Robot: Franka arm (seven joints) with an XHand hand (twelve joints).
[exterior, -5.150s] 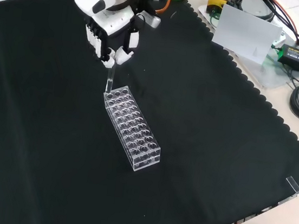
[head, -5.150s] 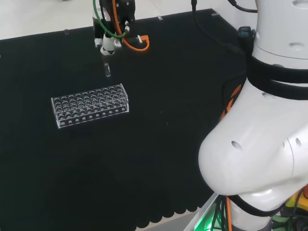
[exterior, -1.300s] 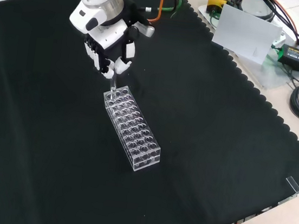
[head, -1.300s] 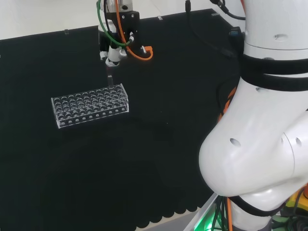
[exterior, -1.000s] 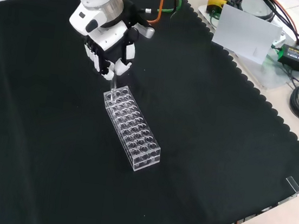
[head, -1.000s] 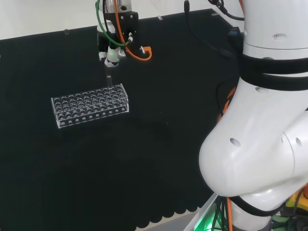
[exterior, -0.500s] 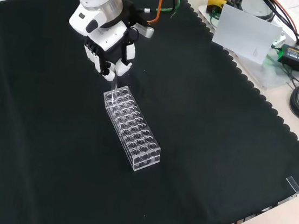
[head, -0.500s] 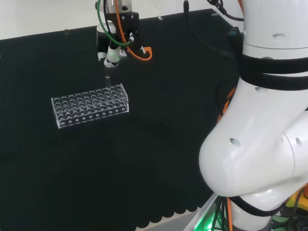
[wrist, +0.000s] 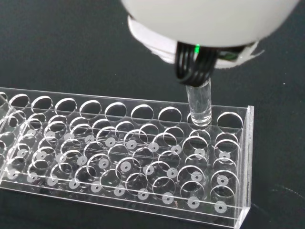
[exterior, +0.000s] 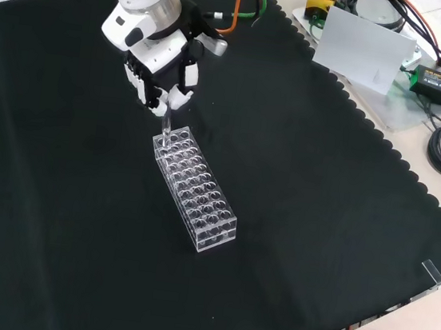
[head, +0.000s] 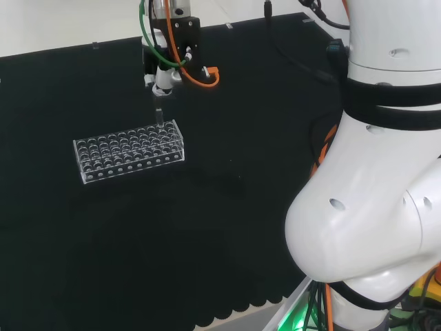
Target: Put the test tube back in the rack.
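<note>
Clear glass tube (wrist: 198, 102) lowered to acrylic rack's second hole from the end; fingers (exterior: 177, 98) clamped on it

The hand (wrist: 209, 19) was a white blur (wrist view), hiding the top of the tube (wrist: 199, 104); the rack (wrist: 119, 162) ran off the edge.

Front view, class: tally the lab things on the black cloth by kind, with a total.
Test tube: 1, held by the robot hand
Rack: 1
Total: 2
</note>
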